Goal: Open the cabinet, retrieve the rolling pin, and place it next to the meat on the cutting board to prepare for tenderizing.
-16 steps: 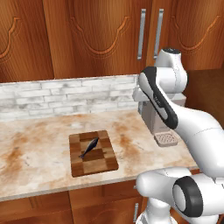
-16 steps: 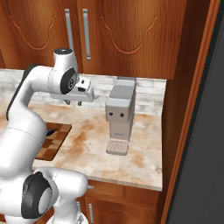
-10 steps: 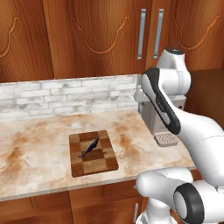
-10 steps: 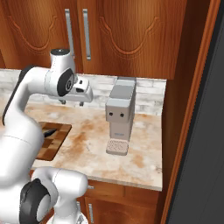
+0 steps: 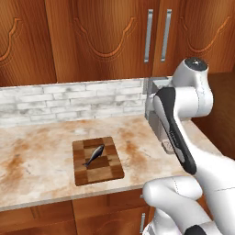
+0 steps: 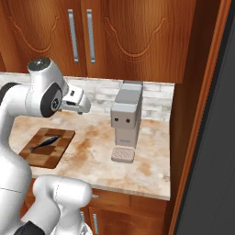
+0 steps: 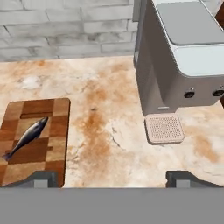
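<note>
Gripper (image 7: 112,177): my fingers spread wide, holding nothing, hovering over the counter (image 7: 109,127) right of the board (image 7: 35,140).
Board: checkered, near the counter's front edge; meat (image 7: 25,137) lies diagonally on it.
Coffee machine (image 7: 179,57): right of the board, at the wall.
Cabinet doors (image 5: 156,36): above, shut.
Rolling pin: presumably inside; I judge it light, stiff, prone to roll. Grasp mid-barrel.

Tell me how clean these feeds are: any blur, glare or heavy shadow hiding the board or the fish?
Left base view: sharp, even light, the meat reads clearly on the cutting board. Right base view: equally crisp, only a soft shadow under the coffee machine. Hand view: no glare, slight softness on the counter, the tool tips dark at the bottom.
</note>
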